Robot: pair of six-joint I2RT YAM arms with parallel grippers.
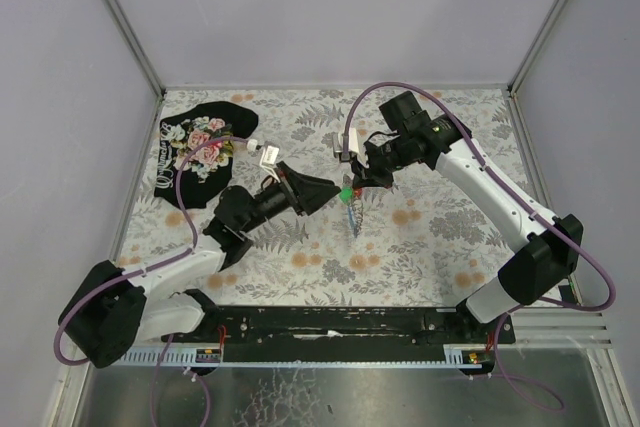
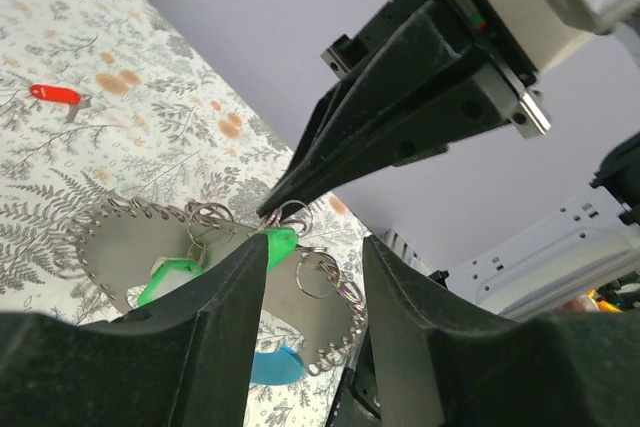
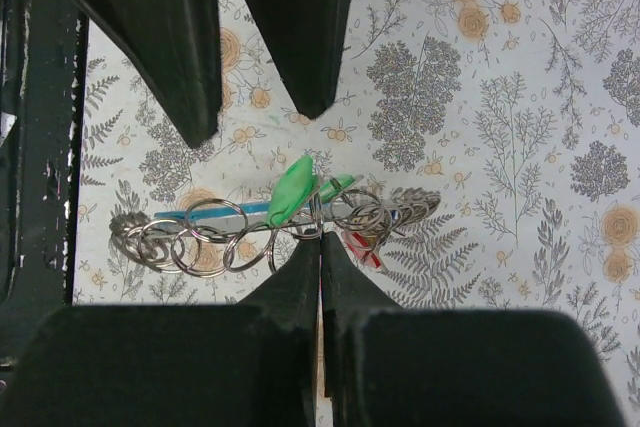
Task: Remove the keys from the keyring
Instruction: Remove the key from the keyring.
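Top external view: the two arms meet near the middle of the tabletop (image 1: 420, 247), the left gripper (image 1: 335, 190) reaching in from the left and the right gripper (image 1: 352, 183) from the right, their tips just beside each other. The keyring (image 1: 352, 212) hangs under the right gripper's tips. Whether its lower end touches the patterned surface I cannot tell. A black floral cloth (image 1: 200, 152) lies at the far left corner, well apart from both.

Right wrist view: the right gripper's fingers are pressed together on a loop of the keyring, whose silvery rings spread in a row to the left. The green keys (image 3: 293, 192) sit just above the pinch. The left gripper's two fingers (image 3: 190, 47) stand apart beyond the bundle, with nothing between them.

Left wrist view: through the wide gap of its own fingers show the green key heads, the rings and the grey and light-blue fob (image 2: 275, 365). A red key (image 2: 55, 94) lies loose on the tabletop, away from the bundle.
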